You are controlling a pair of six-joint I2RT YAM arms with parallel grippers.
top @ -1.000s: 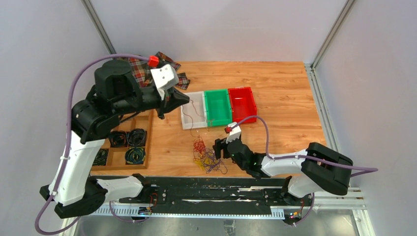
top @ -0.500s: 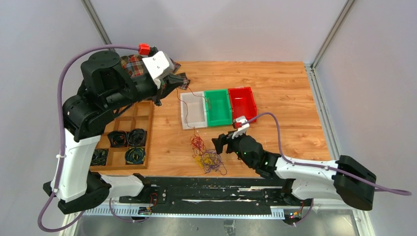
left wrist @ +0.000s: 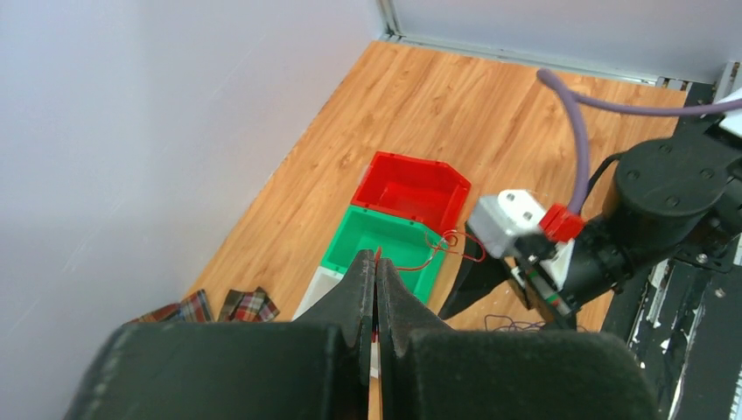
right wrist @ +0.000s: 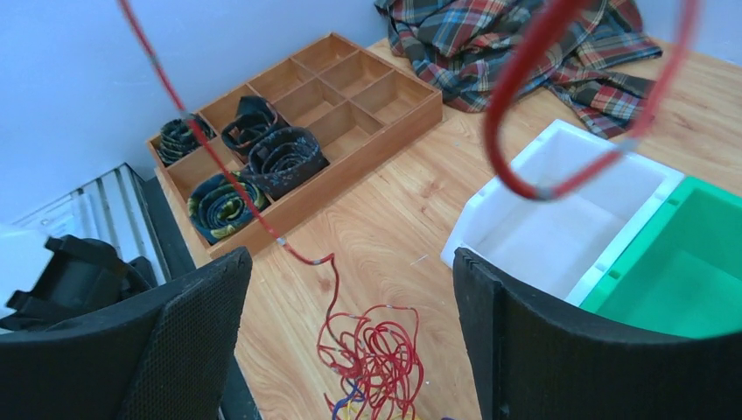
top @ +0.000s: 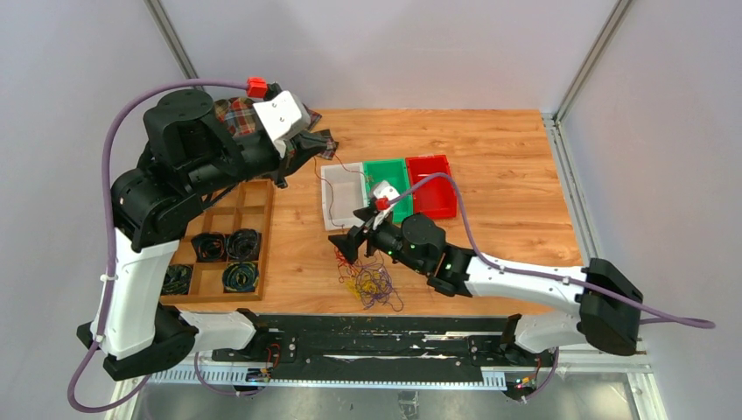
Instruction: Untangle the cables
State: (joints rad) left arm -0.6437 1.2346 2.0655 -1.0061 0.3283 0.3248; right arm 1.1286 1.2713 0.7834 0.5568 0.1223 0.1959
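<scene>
The cables (top: 369,282) lie as a small tangle of red, purple and yellow wires on the table in front of the bins. My left gripper (top: 322,147) is raised at the back left and is shut on one red wire (left wrist: 435,252). That wire runs down over the white bin to the tangle. In the left wrist view the jaws (left wrist: 376,262) are closed with the red wire pinched between them. My right gripper (top: 344,249) is open and hovers well above the red part of the tangle (right wrist: 389,350). The taut red strand (right wrist: 179,105) crosses its view, and its fingers (right wrist: 179,337) are wide apart.
White bin (top: 343,197), green bin (top: 388,190) and red bin (top: 430,184) stand side by side mid-table. A wooden tray (top: 223,249) with dark coiled cords is at the left. A plaid cloth (top: 241,118) lies at the back left, partly under my left arm.
My left gripper rose and drew back left with the red wire, then held still. My right arm swung left, from beside the tangle to above its red part.
</scene>
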